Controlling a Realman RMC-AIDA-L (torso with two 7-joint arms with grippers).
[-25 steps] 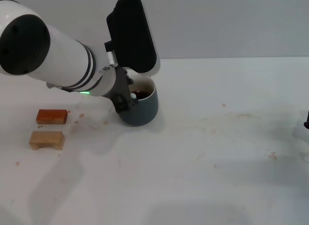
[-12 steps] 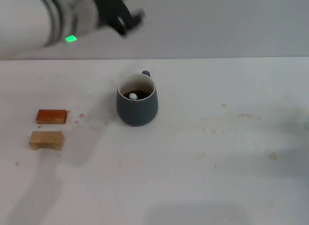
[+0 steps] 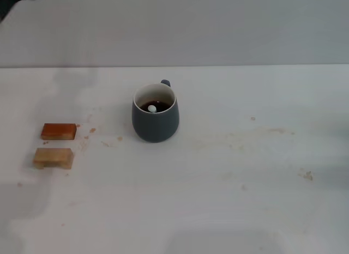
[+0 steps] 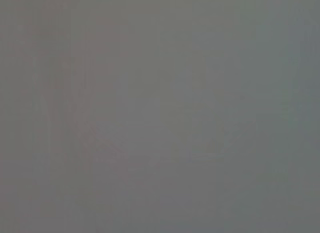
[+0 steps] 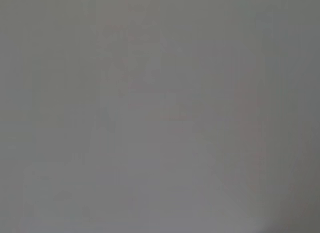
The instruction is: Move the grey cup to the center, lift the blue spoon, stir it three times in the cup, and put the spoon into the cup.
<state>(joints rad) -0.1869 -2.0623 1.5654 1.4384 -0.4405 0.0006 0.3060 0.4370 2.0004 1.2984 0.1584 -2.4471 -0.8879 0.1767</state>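
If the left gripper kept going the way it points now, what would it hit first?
Cannot tell: only a blurred bit of the left gripper is in view, and the left wrist view shows only a blank grey surface, perhaps a wall. The cup stands alone on the table.

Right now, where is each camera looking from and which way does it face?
Head view: high, facing forward and down at the table, the grey cup with the blue spoon in it, and two wooden blocks; a blurred bit of the left hand shows at the top left.
Left wrist view: blank grey surface only.
Right wrist view: likewise blank grey.
Shared: both wrist views show nothing identifiable.

matt ceramic-looking grey cup (image 3: pixel 155 121); wooden blocks (image 3: pixel 53 157) on smooth, stained table (image 3: pixel 229 188).
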